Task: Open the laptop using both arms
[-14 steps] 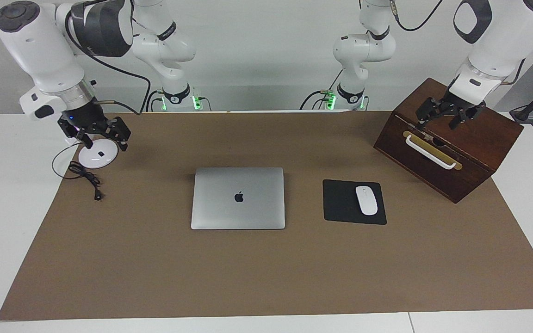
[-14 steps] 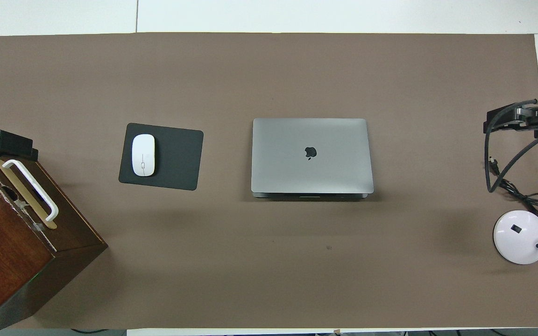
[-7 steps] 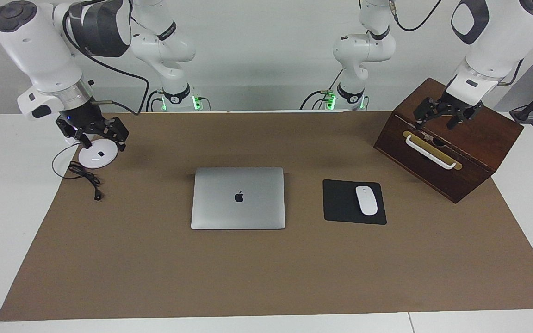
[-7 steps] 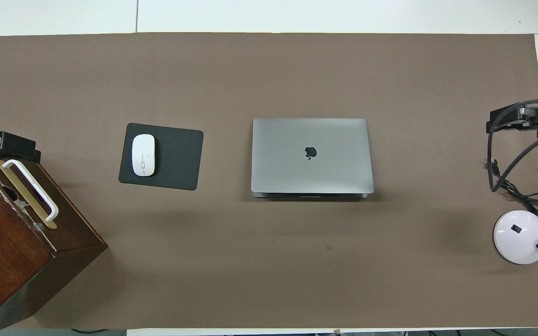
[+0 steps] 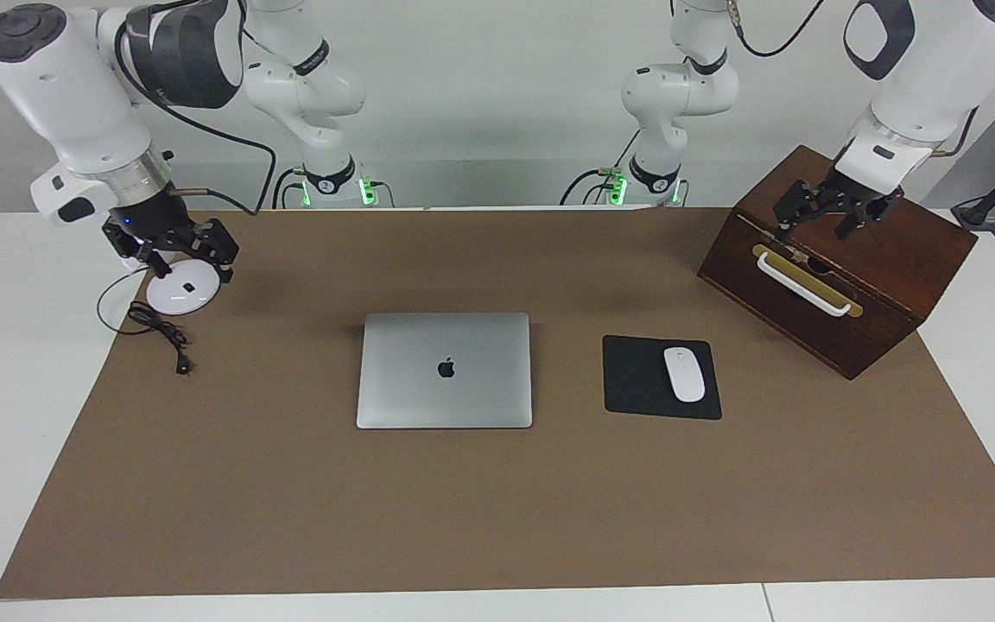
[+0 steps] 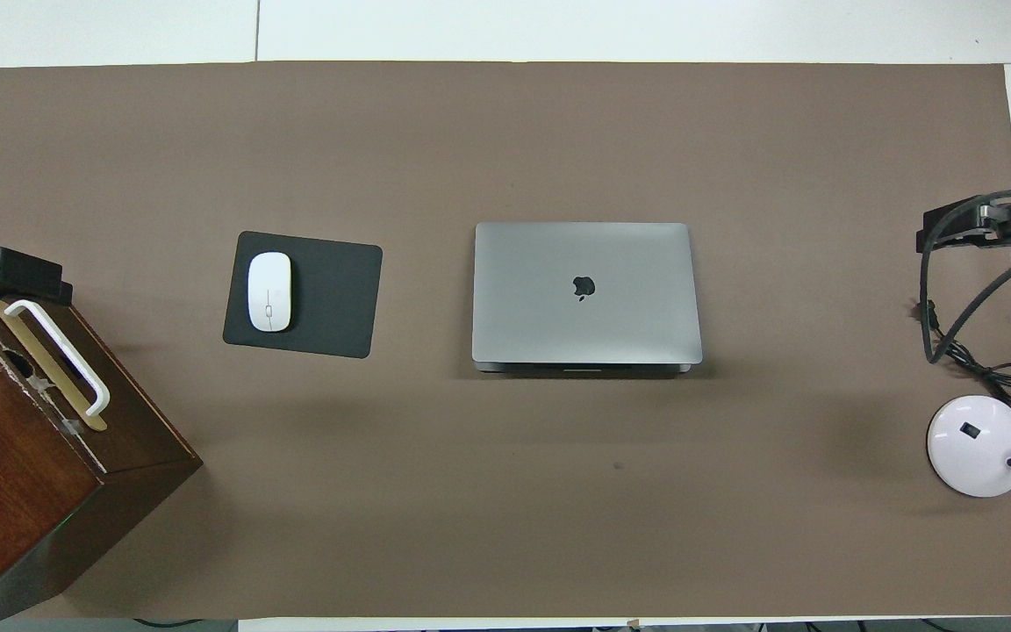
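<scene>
Both grippers are held up at the ends of the tabletop, well apart from the laptop (image 5: 445,370). Over the wooden box (image 5: 843,259) at the left arm's end, the left gripper (image 5: 834,214) is seen with its fingers spread apart and nothing between them. Over the white lamp base (image 5: 183,292) at the right arm's end, the right gripper (image 5: 178,246) is likewise seen spread, with nothing held. On the brown mat (image 5: 497,510) the laptop is found shut and flat, about midway between the two ends, its logo up. Just beside it, toward the left arm's end, a black mouse pad (image 5: 640,380) is laid, and a white mouse (image 5: 684,373) is carried on it. A black cable (image 5: 161,333) is coiled near the lamp base.
</scene>
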`<state>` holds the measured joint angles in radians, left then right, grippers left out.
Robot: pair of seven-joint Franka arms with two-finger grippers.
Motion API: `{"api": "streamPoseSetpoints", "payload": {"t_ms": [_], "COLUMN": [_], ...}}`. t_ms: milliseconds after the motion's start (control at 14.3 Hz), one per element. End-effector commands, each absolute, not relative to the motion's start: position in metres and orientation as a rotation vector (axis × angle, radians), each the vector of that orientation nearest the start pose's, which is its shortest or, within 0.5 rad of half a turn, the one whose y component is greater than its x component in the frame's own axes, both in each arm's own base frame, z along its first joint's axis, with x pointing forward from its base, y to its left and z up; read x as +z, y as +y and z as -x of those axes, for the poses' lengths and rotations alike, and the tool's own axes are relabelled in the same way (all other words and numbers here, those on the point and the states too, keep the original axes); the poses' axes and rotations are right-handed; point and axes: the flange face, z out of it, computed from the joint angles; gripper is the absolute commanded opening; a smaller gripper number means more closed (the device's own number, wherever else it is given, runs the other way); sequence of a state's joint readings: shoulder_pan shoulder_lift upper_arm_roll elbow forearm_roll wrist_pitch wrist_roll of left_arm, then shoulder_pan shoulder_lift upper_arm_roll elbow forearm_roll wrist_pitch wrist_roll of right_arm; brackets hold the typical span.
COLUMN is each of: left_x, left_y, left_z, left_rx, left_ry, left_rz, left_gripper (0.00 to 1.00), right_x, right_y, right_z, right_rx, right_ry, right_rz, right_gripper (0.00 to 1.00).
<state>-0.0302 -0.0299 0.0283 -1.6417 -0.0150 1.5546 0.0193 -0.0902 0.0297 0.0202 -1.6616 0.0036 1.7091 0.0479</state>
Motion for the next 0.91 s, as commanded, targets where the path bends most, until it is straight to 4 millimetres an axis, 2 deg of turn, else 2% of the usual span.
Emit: {"api": "streamPoseSetpoints", "payload": {"t_ms": [0,70,139,209,836], "left_x": [0.6070,0.6070,0.6064,0.6076,0.6034], "left_y": [0.0000,0.0000,0.0000,-0.0008,-0.0051], "left_z": [-0.5327,-0.5327,-0.5335,-0.5336,-0.5363], "left_rx": [0.087,0.086,0.084,0.075,0.037], "left_ry": [-0.062,-0.065,-0.060,-0.053,-0.128], "left_rz": [3.135,3.135,3.135,3.136,3.143], "left_gripper": [0.71,0.42,0.02,0.00,0.00], "right_x": [0.5767,0.5766,0.5766,0.5766,0.5758], "right_y": [-0.0451,-0.0451,-0.0451,-0.0451,-0.0452], "right_z": [-0.5646,-0.5645,-0.5645,-0.5645,-0.5650], "right_rx": [-0.045,-0.043,-0.043,-0.043,-0.043], "right_ry": [0.148,0.150,0.148,0.148,0.148], "right_rz": [3.148,3.148,3.148,3.148,3.148], "right_gripper": [1.00,1.00,1.00,1.00,1.00]}}
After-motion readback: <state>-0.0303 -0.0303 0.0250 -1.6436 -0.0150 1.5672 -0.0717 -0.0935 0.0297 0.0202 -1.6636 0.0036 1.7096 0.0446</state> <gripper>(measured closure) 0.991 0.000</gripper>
